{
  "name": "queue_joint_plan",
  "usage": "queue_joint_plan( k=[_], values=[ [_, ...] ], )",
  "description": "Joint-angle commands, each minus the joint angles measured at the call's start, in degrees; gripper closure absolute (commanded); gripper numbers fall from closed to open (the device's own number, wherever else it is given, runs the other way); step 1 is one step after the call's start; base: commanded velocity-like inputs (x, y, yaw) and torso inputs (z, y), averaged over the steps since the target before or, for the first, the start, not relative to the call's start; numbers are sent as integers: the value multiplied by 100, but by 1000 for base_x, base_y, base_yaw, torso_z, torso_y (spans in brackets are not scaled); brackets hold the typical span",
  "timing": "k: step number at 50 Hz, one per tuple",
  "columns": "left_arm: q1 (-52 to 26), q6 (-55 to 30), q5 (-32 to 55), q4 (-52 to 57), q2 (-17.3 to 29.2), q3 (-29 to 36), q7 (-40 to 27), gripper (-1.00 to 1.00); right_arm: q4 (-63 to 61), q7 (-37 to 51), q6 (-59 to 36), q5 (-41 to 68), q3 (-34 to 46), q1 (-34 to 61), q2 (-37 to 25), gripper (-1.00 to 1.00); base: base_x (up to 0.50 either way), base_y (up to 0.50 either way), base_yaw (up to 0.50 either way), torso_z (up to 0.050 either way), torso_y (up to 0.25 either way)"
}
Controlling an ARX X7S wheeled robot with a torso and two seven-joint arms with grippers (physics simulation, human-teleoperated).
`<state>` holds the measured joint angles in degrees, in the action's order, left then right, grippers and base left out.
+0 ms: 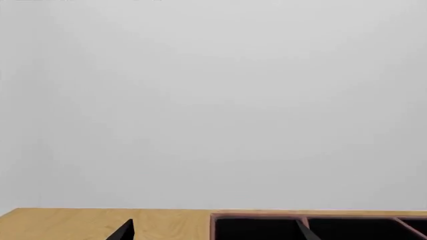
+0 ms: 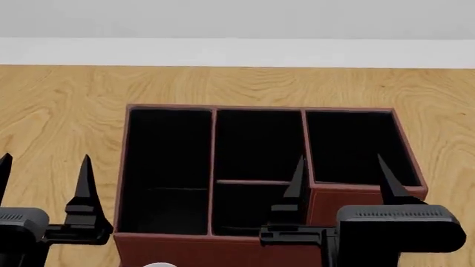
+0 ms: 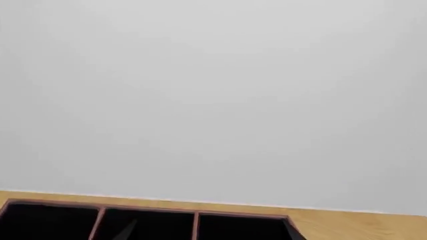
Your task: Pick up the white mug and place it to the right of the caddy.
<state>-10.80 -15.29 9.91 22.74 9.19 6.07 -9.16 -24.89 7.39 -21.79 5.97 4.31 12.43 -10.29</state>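
The caddy [image 2: 222, 249], a reddish-brown box with black-lined compartments, fills the middle of the head view on the wooden table [image 2: 59, 100]. My left gripper [image 2: 46, 162] is open beside the caddy's left wall, with nothing between its fingers. My right gripper [image 2: 340, 162] is open over the caddy's right compartments and holds nothing. The wrist views show mostly white wall, with a strip of table, the caddy's rim [image 1: 320, 217] [image 3: 147, 209] and the dark fingertips [image 1: 127, 228] [image 3: 125, 231] along the bottom. A small white sliver [image 2: 158, 265] shows at the bottom edge in front of the caddy. I cannot tell if it is the white mug.
A plain white wall [image 2: 237, 22] stands behind the table's far edge. Bare wood [image 2: 445, 111] lies right of the caddy and more lies to its left. The caddy's right section stands taller than the others.
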Motion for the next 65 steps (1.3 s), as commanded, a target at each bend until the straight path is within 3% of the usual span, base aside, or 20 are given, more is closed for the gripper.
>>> queue_joint_plan(
  k=[1,9,18,20,23,25,33,42,65],
  values=[
    [-31,-54,71,42,113,-44,-40,-100,-887,-72,-1270,86,330,185,-164,-100,0,0,0,0,0],
    [-65,-105,-95,170,231,-82,-212,-100,-1945,-316,-3867,141,1514,1052,-402,-100,0,0,0,0,0],
    [-71,-181,-20,175,296,-78,-194,-100,-2453,-457,-6780,538,1977,2425,-44,-100,0,0,0,0,0],
    [-75,-209,6,192,305,-90,-199,-100,-2243,-30,-6819,1521,1659,2593,-89,-100,0,0,0,0,0],
    [-84,-255,49,221,323,-111,-204,-100,-1516,2242,-6817,4099,1417,3180,-517,-100,0,0,0,0,0],
    [-110,-317,79,261,323,-159,-248,-100,-1206,2970,-6808,5818,1350,3390,-578,-100,0,0,0,0,0],
    [-186,-485,223,330,344,-451,-439,-100,-610,3796,-6711,7491,1413,3371,-731,-100,0,0,0,0,0],
    [-214,-554,344,386,348,-648,-581,-100,-690,3426,-6290,7247,1797,3060,-908,-100,0,0,0,0,0],
    [-172,-424,280,338,425,-400,-589,-100,-611,2463,-5549,6366,2668,2383,-1261,-100,0,0,0,0,0]
  ],
)
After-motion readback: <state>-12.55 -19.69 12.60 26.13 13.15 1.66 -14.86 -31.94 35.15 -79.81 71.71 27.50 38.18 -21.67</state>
